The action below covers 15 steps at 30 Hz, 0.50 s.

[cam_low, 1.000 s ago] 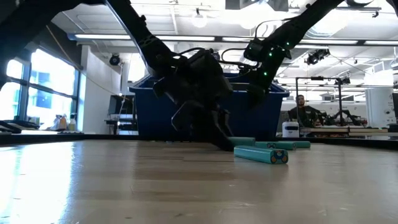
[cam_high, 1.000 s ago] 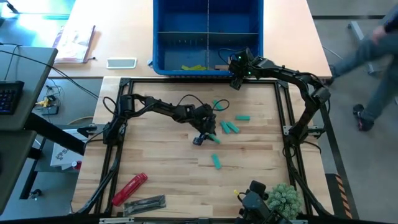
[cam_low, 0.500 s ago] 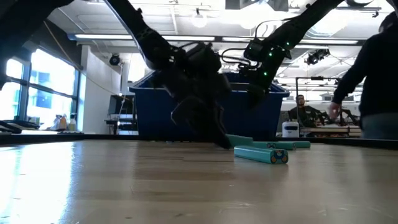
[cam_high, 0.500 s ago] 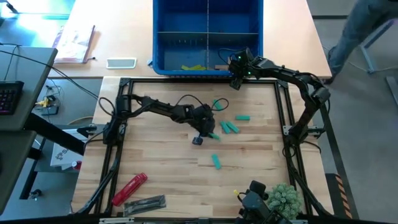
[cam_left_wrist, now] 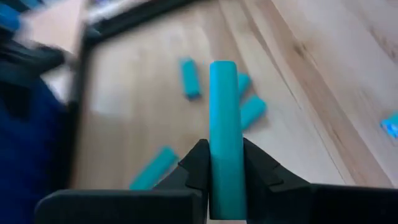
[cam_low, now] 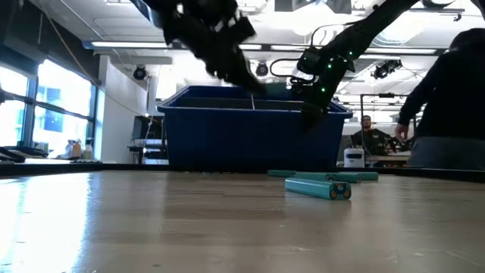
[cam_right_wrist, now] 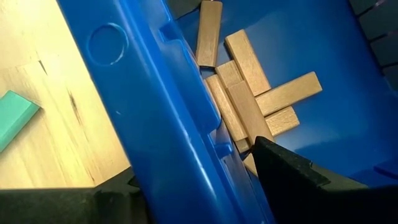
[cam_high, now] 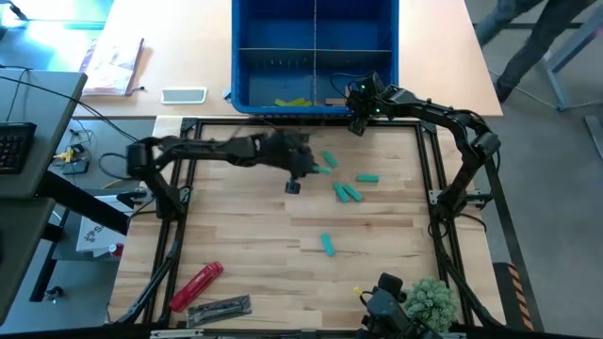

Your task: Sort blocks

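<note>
We see the left claw (cam_left_wrist: pixel 225 167) clenched on a teal block (cam_left_wrist: pixel 224 124), lifted above the table (cam_high: pixel 245 254) near the middle, just in front of the blue bin (cam_high: pixel 314 56). Other teal blocks (cam_high: pixel 347 192) lie scattered on the wood to its right, and one teal block (cam_high: pixel 327 244) lies alone nearer to us. The right claw (cam_high: pixel 359 113) hangs at the bin's near right edge, fingers parted and grasping nothing. Below it, in the bin's near right compartment, we see tan blocks (cam_right_wrist: pixel 249 99) piled. Lime blocks (cam_high: pixel 292 102) lie in the near left compartment.
</note>
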### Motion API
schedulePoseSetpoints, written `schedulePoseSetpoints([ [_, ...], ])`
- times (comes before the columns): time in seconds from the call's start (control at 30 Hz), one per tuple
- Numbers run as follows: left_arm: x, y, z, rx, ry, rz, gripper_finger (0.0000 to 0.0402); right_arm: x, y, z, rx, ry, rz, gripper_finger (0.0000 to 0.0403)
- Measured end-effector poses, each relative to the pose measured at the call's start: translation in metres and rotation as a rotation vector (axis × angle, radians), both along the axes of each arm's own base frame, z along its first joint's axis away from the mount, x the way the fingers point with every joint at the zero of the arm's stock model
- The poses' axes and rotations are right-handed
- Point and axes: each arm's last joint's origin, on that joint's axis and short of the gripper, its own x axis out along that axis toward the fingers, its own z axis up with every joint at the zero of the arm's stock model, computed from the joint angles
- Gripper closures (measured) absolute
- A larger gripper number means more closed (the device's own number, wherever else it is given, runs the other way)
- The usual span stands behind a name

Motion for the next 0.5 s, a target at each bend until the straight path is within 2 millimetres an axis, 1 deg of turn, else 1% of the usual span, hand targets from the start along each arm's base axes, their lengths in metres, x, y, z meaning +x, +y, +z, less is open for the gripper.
schedulePoseSetpoints([
  [0.13,-0.017,0.011,0.039,0.048,-0.142,0.079,0.0376,0.000,0.000,0.000,-0.001,0.000,0.000,0.0208],
  [0.23,-0.028,0.027,0.061,0.107,-0.248,0.189,0.0377,0.000,0.000,0.000,-0.001,0.000,0.000,0.0208],
  [0.4,-0.045,0.066,0.083,0.151,-0.412,0.406,0.0376,0.000,0.000,0.000,-0.002,-0.001,0.000,0.0208],
  [0.5,-0.057,0.091,0.091,0.152,-0.498,0.520,0.0376,0.000,0.000,0.000,-0.002,-0.001,0.000,0.0208],
])
